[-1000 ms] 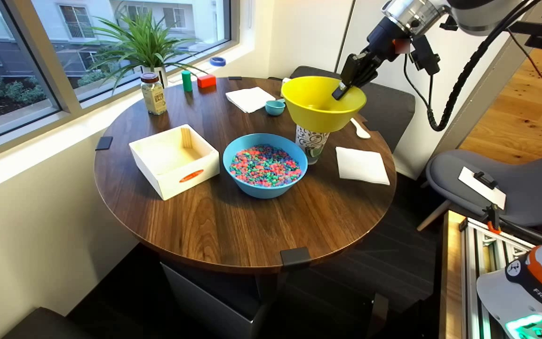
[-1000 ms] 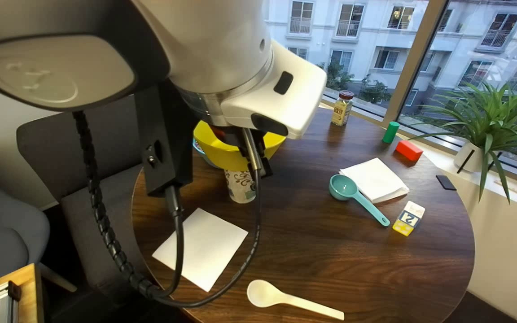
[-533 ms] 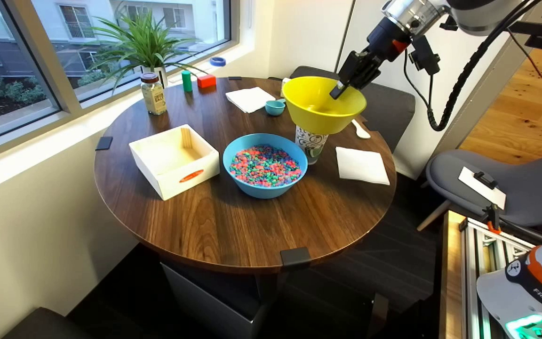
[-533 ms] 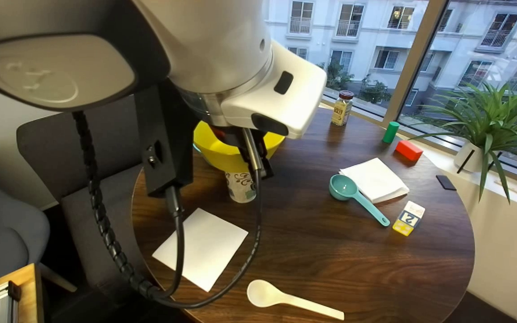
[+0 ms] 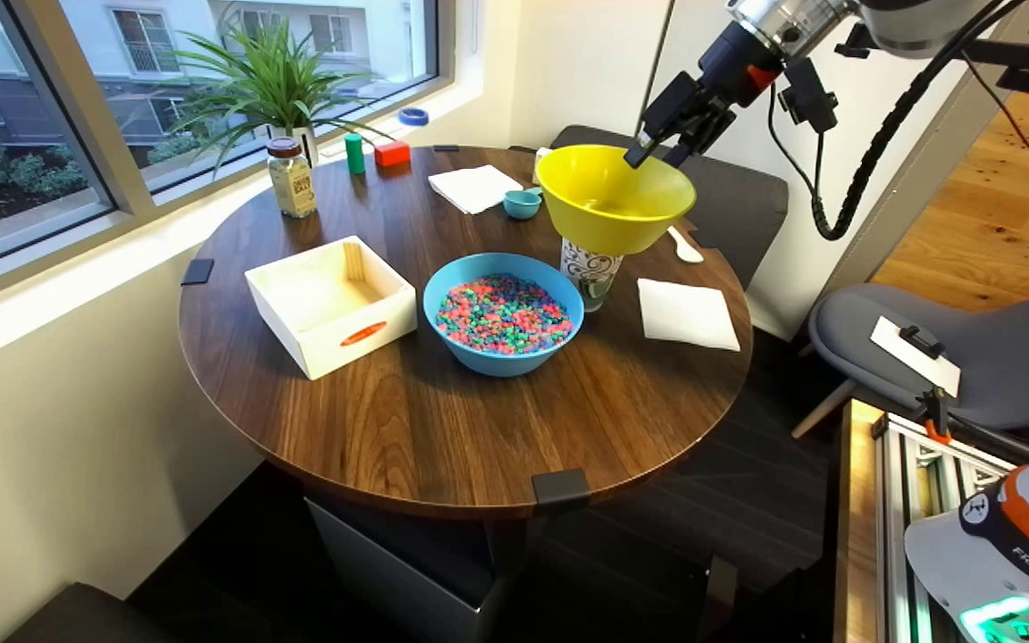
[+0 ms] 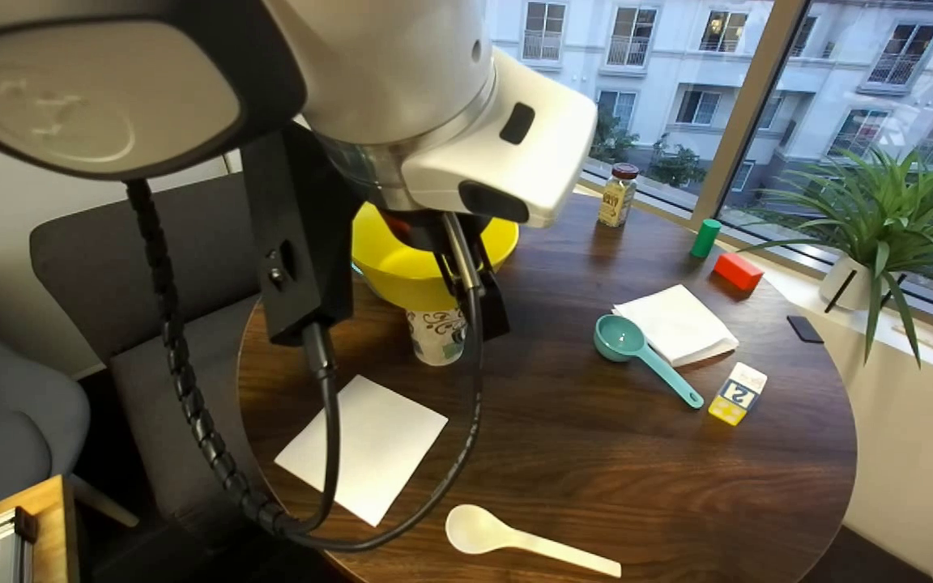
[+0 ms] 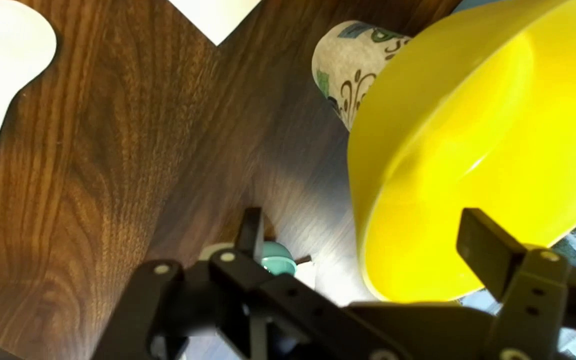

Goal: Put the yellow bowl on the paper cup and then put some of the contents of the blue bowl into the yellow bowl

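In an exterior view my gripper (image 5: 657, 157) hangs at the rim of the yellow bowl (image 5: 613, 214), released, its fingers parted. The bowl sits mouth up on top of the paper cup (image 5: 586, 268), which stands on the brown table (image 5: 398, 429). Just beside the cup I see the blue bowl (image 5: 501, 363), with the tiny multicoloured pieces (image 5: 504, 314) heaped inside it. Next to that is a square wooden tray (image 5: 336, 344), and a white napkin (image 5: 687, 313) lies flat on the cup's other side. Farther back stand a jar (image 5: 292, 183), a green cylinder (image 5: 355, 154) and a red block (image 5: 392, 154). In an exterior view my arm (image 6: 402, 73) covers part of the yellow bowl; the cup shows beneath it, and only a sliver of the blue bowl peeks out. A pale spoon (image 6: 515, 541) lies well apart from the cup, while a teal scoop (image 6: 619, 338) rests beside a folded napkin (image 6: 681, 328), with a toy block marked 2 (image 6: 738, 394) near its handle. In the wrist view my fingers stand wide apart with the yellow bowl's wall between them, one over its inside, the other outside; whether either touches it, I cannot tell. The cup's patterned side shows under the bowl.
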`<state>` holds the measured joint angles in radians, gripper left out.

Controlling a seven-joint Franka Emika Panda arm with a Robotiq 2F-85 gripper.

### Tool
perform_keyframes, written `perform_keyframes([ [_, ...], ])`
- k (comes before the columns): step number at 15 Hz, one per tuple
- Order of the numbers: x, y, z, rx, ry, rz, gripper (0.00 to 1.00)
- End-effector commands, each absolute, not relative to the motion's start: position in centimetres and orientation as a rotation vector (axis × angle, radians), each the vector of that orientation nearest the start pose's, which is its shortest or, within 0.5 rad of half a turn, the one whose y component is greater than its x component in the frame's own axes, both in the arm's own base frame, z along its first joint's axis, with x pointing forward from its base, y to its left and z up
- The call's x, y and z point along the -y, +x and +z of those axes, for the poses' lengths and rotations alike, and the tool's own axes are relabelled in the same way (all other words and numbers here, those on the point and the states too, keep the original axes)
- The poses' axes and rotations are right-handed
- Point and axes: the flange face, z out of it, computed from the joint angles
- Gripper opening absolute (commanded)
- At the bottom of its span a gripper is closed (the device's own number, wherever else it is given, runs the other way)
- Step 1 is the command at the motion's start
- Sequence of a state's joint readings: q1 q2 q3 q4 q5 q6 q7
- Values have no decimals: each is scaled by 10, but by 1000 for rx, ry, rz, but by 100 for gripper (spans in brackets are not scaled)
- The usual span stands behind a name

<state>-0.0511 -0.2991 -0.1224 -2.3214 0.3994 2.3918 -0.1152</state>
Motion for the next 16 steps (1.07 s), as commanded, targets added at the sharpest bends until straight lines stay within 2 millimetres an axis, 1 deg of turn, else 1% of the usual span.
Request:
perform_keyframes([
  [1,84,482,504,-408,-2763,-591,100],
  [3,83,482,515,-392,-2771,-620,100],
  [4,82,481,517,-389,-2772,-625,100],
  [14,82,481,518,-387,-2773,-627,100],
  [16,68,488,532,-377,-2792,-597,100],
])
